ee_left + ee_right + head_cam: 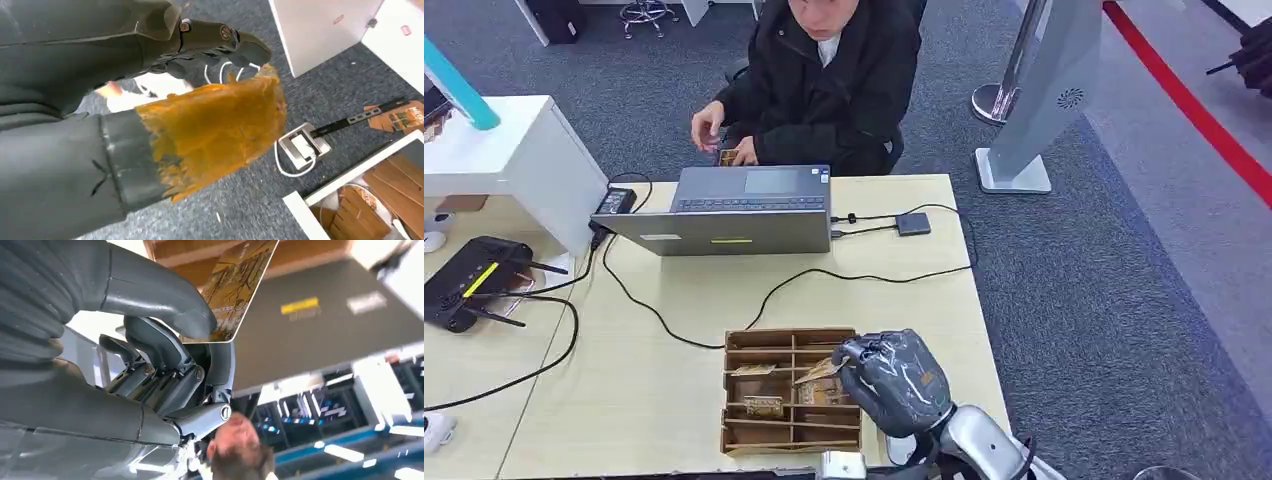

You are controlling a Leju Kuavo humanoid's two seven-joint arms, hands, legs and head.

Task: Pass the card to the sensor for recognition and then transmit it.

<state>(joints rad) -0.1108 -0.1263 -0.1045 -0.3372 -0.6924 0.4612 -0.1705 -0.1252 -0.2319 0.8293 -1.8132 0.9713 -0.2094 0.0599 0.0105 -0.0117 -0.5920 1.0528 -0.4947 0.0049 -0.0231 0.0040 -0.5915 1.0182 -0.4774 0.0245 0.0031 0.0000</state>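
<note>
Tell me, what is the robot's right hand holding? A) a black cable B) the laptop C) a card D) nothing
C: the right hand pinches a card between thumb and fingers, over the cardboard tray.

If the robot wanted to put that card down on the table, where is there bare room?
Bare wood lies left of the cardboard tray, below the looping black cable, and along the table edge right of the tray's top. It is crowded up by the laptop and small adapter, and at the tray, where the right robot hand holds the card.
</note>
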